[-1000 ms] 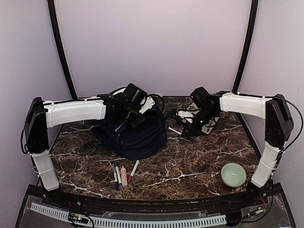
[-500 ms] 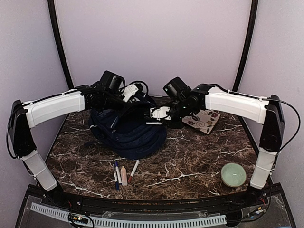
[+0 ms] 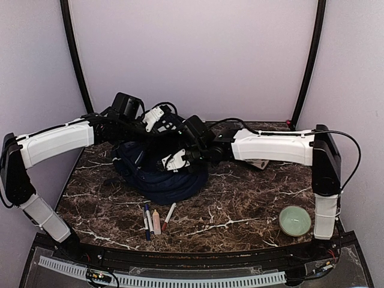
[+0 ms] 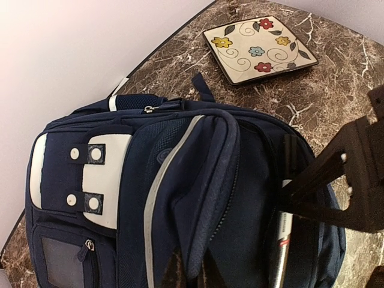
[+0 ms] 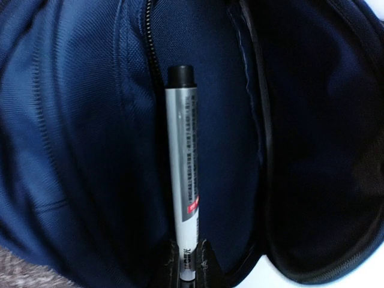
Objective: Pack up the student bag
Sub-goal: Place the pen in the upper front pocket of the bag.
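On the marble table point(image 3: 252, 204), the student bag point(image 3: 162, 177) lies toward the back left, with its main compartment gaping upward. We judge it gapes because the left gripper point(image 4: 189, 273) appears pinched shut on the edge of the front flap point(image 4: 210, 180), lifting it to make a mouth. The right gripper point(image 5: 187, 257) reaches inside that mouth. It is closed narrowly on the tail of a marker point(image 5: 182, 156), whose cap points deeper into the pocket. More pens point(image 3: 155, 219) lie on the table just in front of the bag.
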Action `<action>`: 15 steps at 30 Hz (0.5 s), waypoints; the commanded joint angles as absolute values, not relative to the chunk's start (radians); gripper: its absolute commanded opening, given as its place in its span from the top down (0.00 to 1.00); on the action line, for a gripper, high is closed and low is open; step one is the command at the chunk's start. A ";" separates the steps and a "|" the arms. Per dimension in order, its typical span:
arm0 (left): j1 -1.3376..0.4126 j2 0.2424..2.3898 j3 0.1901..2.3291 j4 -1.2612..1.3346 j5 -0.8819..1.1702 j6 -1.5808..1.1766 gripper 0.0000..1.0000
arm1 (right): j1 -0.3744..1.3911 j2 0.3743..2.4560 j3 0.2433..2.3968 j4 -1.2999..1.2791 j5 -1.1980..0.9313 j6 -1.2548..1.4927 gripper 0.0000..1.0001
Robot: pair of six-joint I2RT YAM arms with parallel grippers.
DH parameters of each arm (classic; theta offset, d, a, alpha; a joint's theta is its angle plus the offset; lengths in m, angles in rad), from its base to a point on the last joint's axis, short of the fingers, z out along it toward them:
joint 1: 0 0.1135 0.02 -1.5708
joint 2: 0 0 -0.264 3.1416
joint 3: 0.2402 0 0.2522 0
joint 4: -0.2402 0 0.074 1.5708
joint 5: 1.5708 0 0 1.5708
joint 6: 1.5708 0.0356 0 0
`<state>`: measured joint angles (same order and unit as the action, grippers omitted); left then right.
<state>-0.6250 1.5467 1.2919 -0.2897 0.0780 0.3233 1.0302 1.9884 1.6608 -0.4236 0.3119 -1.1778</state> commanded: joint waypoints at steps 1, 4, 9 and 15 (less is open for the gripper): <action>-0.621 1.437 1.295 -0.164 0.131 0.299 1.00 | 1.044 2.049 1.671 -0.224 0.404 -1.296 0.94; -0.621 1.430 1.293 -0.162 0.144 0.296 1.00 | 1.045 2.085 1.697 -0.192 0.404 -1.320 0.93; -0.621 1.430 1.292 -0.163 0.155 0.292 1.00 | 1.043 2.159 1.737 -0.092 0.424 -1.357 0.92; -0.621 1.419 1.279 -0.157 0.146 0.299 1.00 | 1.017 2.244 1.720 0.229 0.483 -1.406 0.75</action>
<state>-0.6197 1.5227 1.2739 -0.2798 0.0998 0.3065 1.0389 2.1918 1.7126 -0.0551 0.4362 -1.3659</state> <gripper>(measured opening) 0.050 0.185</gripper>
